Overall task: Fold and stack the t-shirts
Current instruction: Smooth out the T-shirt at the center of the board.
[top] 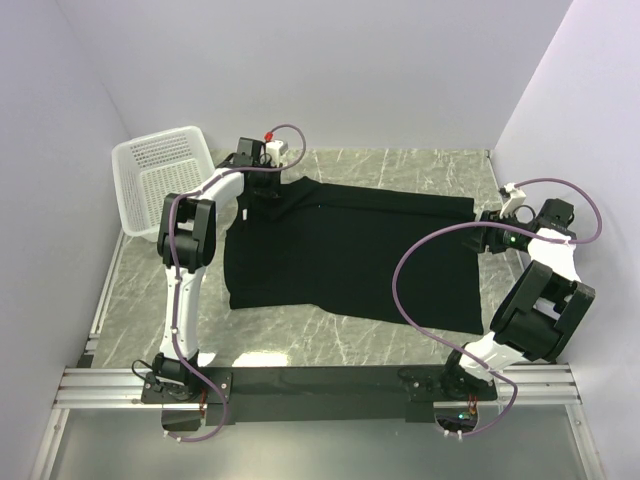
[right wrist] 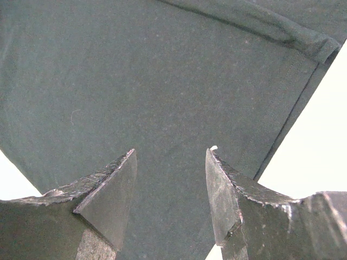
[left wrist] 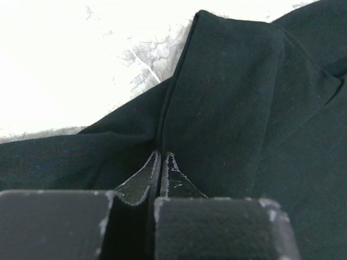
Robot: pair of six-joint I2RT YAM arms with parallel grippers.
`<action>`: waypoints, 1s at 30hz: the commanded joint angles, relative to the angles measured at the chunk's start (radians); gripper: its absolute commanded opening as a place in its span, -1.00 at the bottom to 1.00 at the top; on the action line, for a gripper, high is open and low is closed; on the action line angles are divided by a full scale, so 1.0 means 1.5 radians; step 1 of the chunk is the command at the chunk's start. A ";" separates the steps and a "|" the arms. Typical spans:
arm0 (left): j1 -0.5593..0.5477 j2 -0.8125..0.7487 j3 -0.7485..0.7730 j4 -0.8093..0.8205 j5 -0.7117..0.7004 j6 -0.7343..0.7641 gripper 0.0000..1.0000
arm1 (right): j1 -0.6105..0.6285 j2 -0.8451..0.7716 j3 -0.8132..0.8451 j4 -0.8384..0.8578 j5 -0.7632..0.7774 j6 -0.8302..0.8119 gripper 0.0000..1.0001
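- I saw the black t-shirt [top: 350,250] spread flat across the middle of the table [top: 330,340].
- My left gripper [left wrist: 161,157] was pinched tight on a fold at the shirt's far-left corner.
- My right gripper [right wrist: 171,151] hung over the shirt's right edge, jaws apart, holding nothing.
- A white basket [top: 160,180] sat at the table's far-left corner.

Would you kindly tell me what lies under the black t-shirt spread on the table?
Only the marble table shows around the t-shirt; whatever lies beneath the fabric is covered, so I cannot tell.
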 commanded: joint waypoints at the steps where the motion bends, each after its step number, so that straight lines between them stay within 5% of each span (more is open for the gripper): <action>1: -0.006 -0.054 0.038 0.003 0.014 0.024 -0.99 | -0.008 -0.008 0.025 -0.003 -0.010 -0.004 0.21; 18: -0.045 -0.238 -0.144 0.001 0.118 0.064 -0.99 | -0.012 -0.021 0.009 -0.001 -0.023 -0.007 0.20; 30: -0.112 -0.271 -0.223 -0.014 0.147 0.073 -0.99 | -0.014 -0.030 0.006 -0.003 -0.030 -0.010 0.20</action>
